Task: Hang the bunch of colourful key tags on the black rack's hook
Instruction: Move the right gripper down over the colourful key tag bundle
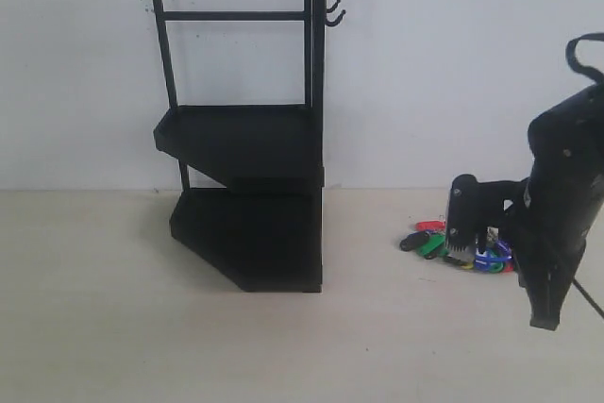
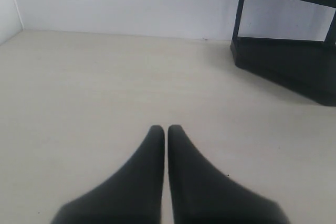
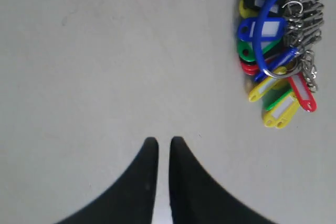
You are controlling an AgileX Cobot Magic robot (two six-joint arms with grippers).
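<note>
Nearly together at the tips, right gripper (image 3: 164, 141), clamping nothing; colourful key tag bunch (image 3: 273, 51) ahead and aside, seemingly untouched, bare table (image 3: 79, 51) around. Left gripper (image 2: 166, 128) likewise together, black rack (image 2: 283, 61) well ahead.

key tag bunch (image 1: 429, 242) on table (image 1: 113, 327), right of rack (image 1: 250, 139)

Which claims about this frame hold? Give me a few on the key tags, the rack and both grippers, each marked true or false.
1. The colourful key tag bunch lies on the table. True.
2. The bunch hangs from one of the black rack's hooks. False: both hooks are bare.
3. The right gripper grips the bunch. False: its fingers are shut on nothing, and the bunch lies apart from them.
4. The left gripper is shut on nothing. True.
</note>
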